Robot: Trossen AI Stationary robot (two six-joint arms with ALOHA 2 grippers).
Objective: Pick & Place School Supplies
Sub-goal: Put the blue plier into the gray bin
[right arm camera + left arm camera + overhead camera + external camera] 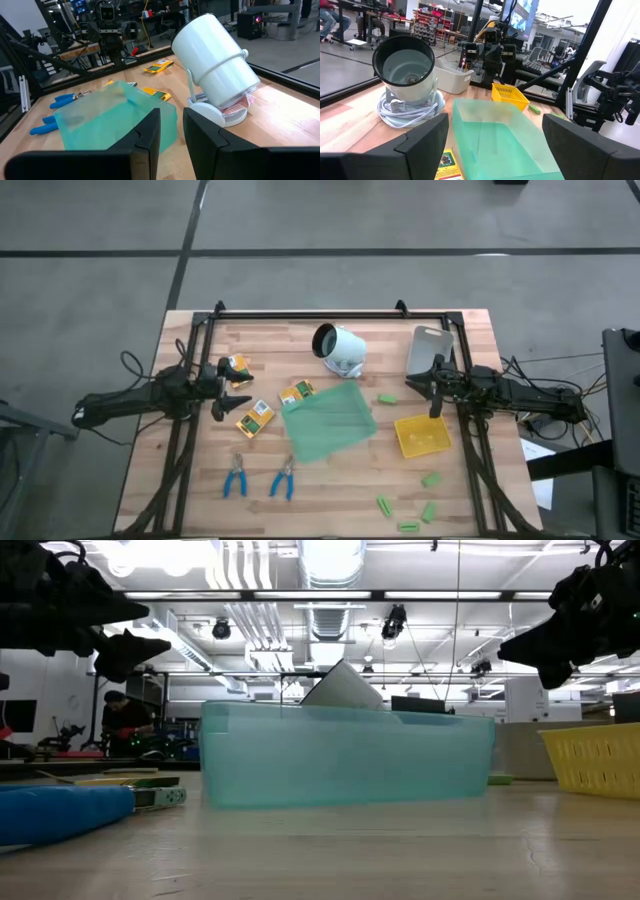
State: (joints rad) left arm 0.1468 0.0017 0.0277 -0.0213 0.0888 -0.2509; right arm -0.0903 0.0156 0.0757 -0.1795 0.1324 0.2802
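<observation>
Your work surface is a light wooden table [330,490] with plank seams, framed by a black rail and standing on a grey concrete floor. Near its middle lies the translucent green tray [328,420], with a white lamp-like fixture [340,348] standing on its base behind it and a shallow yellow tray [421,435] to its right. A pale grey bin [428,350] sits at the far right corner.

The supplies are scattered. Three yellow-and-green packets [254,417] lie left of the green tray, one of them close to your left gripper [232,388]. Two blue-handled tools [236,477] rest near the front edge. Light-green blocks [429,479] lie at the front right, with one more [386,398] between the lamp and the yellow tray.

Your left gripper hovers over the packets, fingers spread wide and empty. Your right gripper [436,385] hangs above the yellow tray's far edge, fingers narrow, a slim gap between them, holding nothing.

Beyond the table, the low view shows an open workshop with ceiling ducting, strip lights, and a person [118,720] seated at a bench.
</observation>
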